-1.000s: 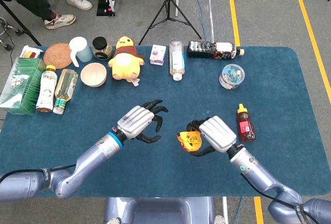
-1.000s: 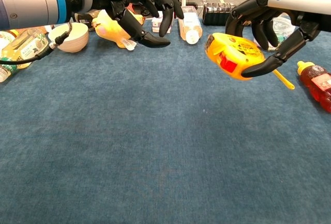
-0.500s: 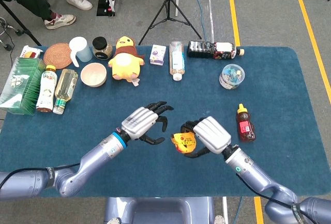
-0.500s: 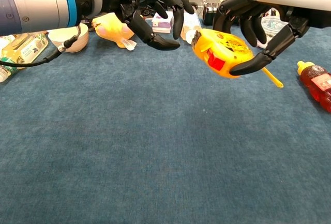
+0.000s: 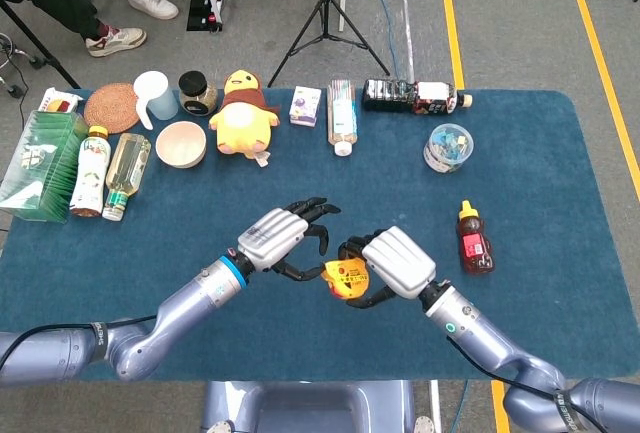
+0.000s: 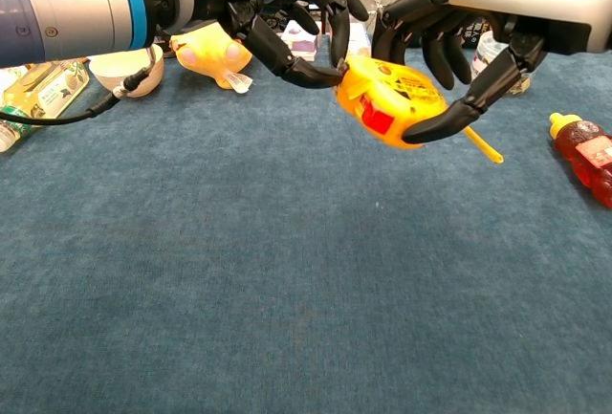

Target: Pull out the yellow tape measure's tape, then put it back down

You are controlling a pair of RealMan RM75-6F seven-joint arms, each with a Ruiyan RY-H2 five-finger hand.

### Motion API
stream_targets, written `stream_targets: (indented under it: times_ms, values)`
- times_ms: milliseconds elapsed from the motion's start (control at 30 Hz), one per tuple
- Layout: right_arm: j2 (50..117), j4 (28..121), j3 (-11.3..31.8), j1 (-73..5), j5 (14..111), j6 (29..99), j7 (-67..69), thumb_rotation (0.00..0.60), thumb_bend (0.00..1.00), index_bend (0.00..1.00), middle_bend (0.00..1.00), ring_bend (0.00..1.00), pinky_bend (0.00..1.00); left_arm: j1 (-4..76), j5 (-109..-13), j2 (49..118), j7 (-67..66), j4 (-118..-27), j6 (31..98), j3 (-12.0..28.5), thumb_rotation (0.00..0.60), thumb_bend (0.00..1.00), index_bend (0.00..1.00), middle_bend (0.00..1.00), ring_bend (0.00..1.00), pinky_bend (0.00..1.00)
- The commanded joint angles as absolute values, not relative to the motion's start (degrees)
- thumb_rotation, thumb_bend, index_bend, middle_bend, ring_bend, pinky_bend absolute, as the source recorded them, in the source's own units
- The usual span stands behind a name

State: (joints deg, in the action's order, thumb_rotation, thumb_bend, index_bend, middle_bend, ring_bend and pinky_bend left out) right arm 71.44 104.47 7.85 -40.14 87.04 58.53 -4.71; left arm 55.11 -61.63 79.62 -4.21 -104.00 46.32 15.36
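My right hand (image 5: 395,261) grips the yellow tape measure (image 5: 345,278) from the right side and holds it off the blue table (image 5: 560,173). In the chest view the tape measure (image 6: 387,98) shows a red button on its face, and a thin yellow strip (image 6: 486,146) hangs behind my right hand (image 6: 459,32). My left hand (image 5: 275,238) is just left of it with its fingers apart. In the chest view the left hand (image 6: 287,12) has its fingertips (image 6: 335,68) at the case's left edge. I see no tape drawn out.
A red sauce bottle (image 5: 472,238) lies to the right of my right hand. Along the far edge stand a yellow plush duck (image 5: 243,113), a bowl (image 5: 181,143), several bottles and a clear tub (image 5: 448,146). A green box (image 5: 40,163) sits at far left.
My right hand has carried the tape measure leftward toward the left hand. The left hand has moved right until its fingertips meet the case.
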Motion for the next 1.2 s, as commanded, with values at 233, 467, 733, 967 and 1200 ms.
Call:
stream_targets:
  times_ms: [233,467,733,967,1200]
  values:
    - [72.51,104.53,8.78,-41.07,85.18,57.57,-5.50,0.421,0.25,0.62,0.64,0.61,0.58,55.25,-61.70,79.72,-1.87,-103.92,45.46,15.50,0.500,0.27,0.49,0.12,0.00,0.11]
    - [72.49,104.44,9.40,-41.51,83.69,57.07,-5.91,0.420,0.25,0.62,0.64,0.62,0.58,55.32,-61.47,79.19,0.36,-103.79,44.26,15.66,0.498,0.27,0.49,0.12,0.00,0.11]
    - [72.45,104.02,9.44,-41.67,82.84,56.72,-6.01,0.422,0.25,0.62,0.65,0.62,0.58,55.20,-62.00,78.93,1.51,-103.13,44.19,15.59,0.500,0.27,0.49,0.12,0.00,0.11]
    - [72.31,103.72,9.45,-41.69,82.54,56.71,-5.49,0.421,0.25,0.62,0.65,0.62,0.58,55.42,-61.82,79.20,1.71,-102.60,44.41,15.66,0.500,0.30,0.51,0.12,0.00,0.11]
    - [72.16,103.36,9.36,-41.68,82.64,56.90,-5.35,0.420,0.25,0.62,0.65,0.62,0.58,55.83,-61.13,79.39,1.79,-102.45,44.55,15.96,0.493,0.32,0.53,0.12,0.00,0.11]
